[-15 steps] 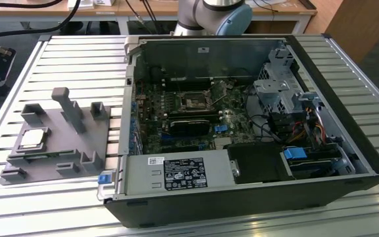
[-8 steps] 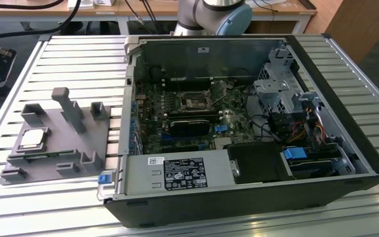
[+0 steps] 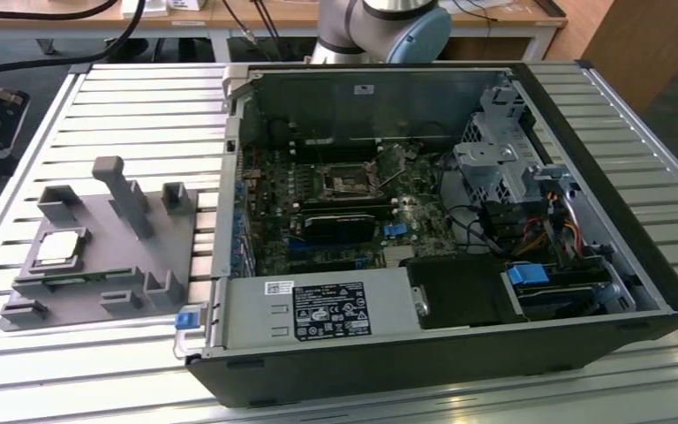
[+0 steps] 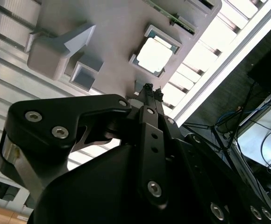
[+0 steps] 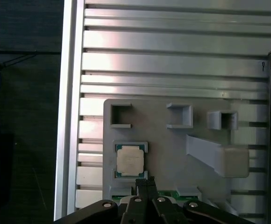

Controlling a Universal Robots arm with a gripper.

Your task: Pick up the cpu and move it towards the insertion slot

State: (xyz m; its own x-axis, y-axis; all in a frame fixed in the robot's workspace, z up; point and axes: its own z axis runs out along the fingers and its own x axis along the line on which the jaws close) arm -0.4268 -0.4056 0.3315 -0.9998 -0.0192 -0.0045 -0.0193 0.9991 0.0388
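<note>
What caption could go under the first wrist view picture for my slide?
The gripper, fingers together, hangs above the gray tray where the cpu lies.

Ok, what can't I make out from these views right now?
Memory strip: first wrist view, mostly covered by the pincer and cut by the picture's edge.
Socket: exterior view, too small to tell whether its latch is open.
Arm: exterior view, cut off by the top edge.
Height of pincer over cpu: both wrist views look along it, so cannot tell.
</note>
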